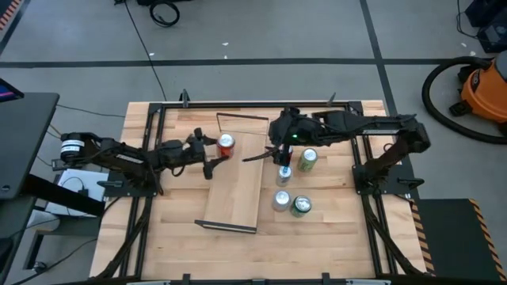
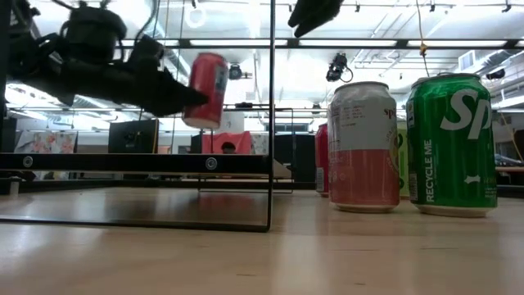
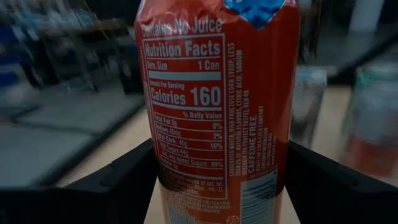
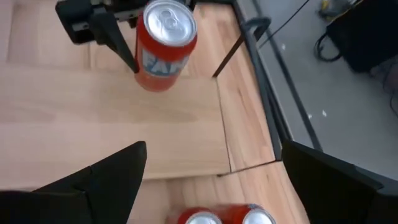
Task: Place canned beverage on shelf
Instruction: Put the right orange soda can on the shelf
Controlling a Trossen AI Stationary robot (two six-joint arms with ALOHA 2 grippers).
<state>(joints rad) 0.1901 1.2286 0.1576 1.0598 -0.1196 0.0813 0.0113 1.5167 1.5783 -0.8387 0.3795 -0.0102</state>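
Observation:
A red can point(image 1: 226, 143) is held in the air by my left gripper point(image 1: 219, 151) over the far end of the shelf point(image 1: 238, 186). The shelf is a long light-wood board with thin dark rod frames point(image 1: 242, 117) at its short ends. In the low view the can point(image 2: 206, 88) hangs clear above the board. My right gripper point(image 4: 211, 180) is open and empty; it hovers to the right of the can, above the shelf's right edge point(image 1: 277, 152). It looks down on the can point(image 4: 165, 43). My left gripper pinches the red can's side wall point(image 3: 163, 163) between its two fingers point(image 3: 118, 180), one on each side, around mid-height. The fingers come level from the table's left. The can is lifted clear of the shelf board, nearly upright, its top leaning slightly.
Several cans stand on the table right of the shelf: a green one point(image 1: 307, 159), a pale one point(image 1: 283, 175), another pale one point(image 1: 280, 200) and a green one point(image 1: 300, 207). In the low view a pink-and-white can point(image 2: 363, 147) and a green can point(image 2: 450, 143) stand near.

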